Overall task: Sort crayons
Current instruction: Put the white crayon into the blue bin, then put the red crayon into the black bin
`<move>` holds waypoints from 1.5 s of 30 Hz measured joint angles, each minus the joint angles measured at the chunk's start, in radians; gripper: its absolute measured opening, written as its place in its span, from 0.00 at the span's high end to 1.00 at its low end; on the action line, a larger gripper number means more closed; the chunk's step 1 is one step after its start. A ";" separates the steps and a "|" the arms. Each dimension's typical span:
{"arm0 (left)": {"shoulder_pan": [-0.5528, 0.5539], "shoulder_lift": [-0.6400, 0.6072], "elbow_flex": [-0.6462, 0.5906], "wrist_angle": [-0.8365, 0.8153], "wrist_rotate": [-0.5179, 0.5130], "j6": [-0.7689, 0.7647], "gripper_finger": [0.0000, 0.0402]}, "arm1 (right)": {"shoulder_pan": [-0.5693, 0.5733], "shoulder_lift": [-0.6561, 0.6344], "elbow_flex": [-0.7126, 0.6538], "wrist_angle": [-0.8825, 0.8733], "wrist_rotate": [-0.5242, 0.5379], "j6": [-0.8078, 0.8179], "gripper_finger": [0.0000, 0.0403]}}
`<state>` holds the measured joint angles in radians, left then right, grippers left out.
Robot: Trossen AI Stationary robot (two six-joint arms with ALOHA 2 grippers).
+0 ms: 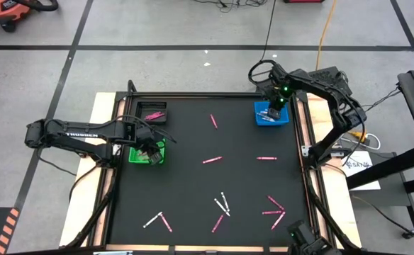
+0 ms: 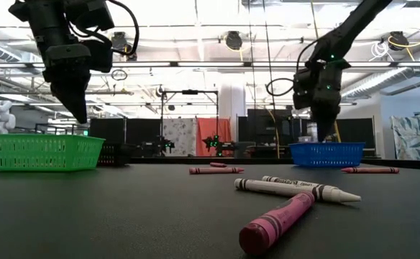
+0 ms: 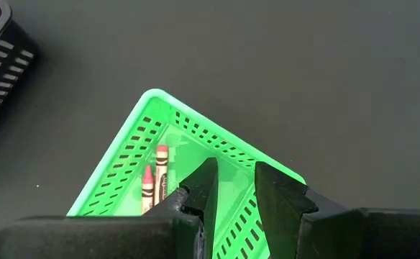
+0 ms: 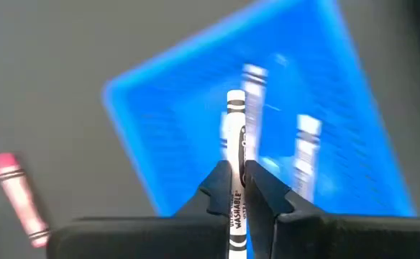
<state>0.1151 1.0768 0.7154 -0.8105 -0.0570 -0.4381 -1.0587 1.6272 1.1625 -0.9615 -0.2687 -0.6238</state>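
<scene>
Probably a lab: taped floor, ceiling pipes.

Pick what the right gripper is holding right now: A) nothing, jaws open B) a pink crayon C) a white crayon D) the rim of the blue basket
C: in the right wrist view the right gripper is shut on a white crayon, held over the blue basket.

small green perforated plastic basket: glossy, near tabletop's left edge | small blue plastic basket: smooth, near far right corner | flat black tabletop: matt | thin pink and white crayons: paper-wrapped, waxy tips | pale wooden table border: bare
</scene>
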 joint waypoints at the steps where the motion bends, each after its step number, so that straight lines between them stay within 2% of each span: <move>1: 0.000 0.000 0.000 0.000 0.000 0.000 0.78 | -0.004 0.000 0.000 0.008 0.039 0.021 0.99; 5: 0.000 0.000 0.000 0.001 0.000 0.000 0.78 | -0.022 0.000 0.000 0.009 0.111 0.072 0.99; 12: 0.000 0.000 0.000 0.002 0.000 0.000 0.78 | -0.029 0.009 0.000 0.025 0.115 0.074 0.97; 24: 0.000 0.000 0.000 0.002 0.000 0.000 0.78 | -0.026 0.062 0.000 0.074 0.114 0.105 0.77; 29: 0.000 0.000 0.000 0.002 0.000 0.002 0.78 | -0.013 0.062 0.010 0.008 0.113 0.187 0.72; 34: 0.000 0.000 0.000 0.002 0.000 0.009 0.78 | 0.029 0.061 0.072 -0.147 0.112 0.229 0.73; 37: 0.000 0.000 0.000 0.002 0.000 0.009 0.78 | 0.066 0.034 0.112 -0.170 0.111 0.262 0.76; 41: 0.000 0.000 0.000 0.002 0.000 0.007 0.78 | 0.123 -0.042 0.139 -0.171 0.109 0.303 0.78; 45: 0.000 0.000 0.000 0.002 0.000 0.006 0.78 | 0.182 -0.141 0.140 -0.235 0.109 0.421 0.79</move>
<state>0.1154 1.0767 0.7151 -0.8089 -0.0570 -0.4316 -0.8769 1.4858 1.3025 -1.1960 -0.1598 -0.2025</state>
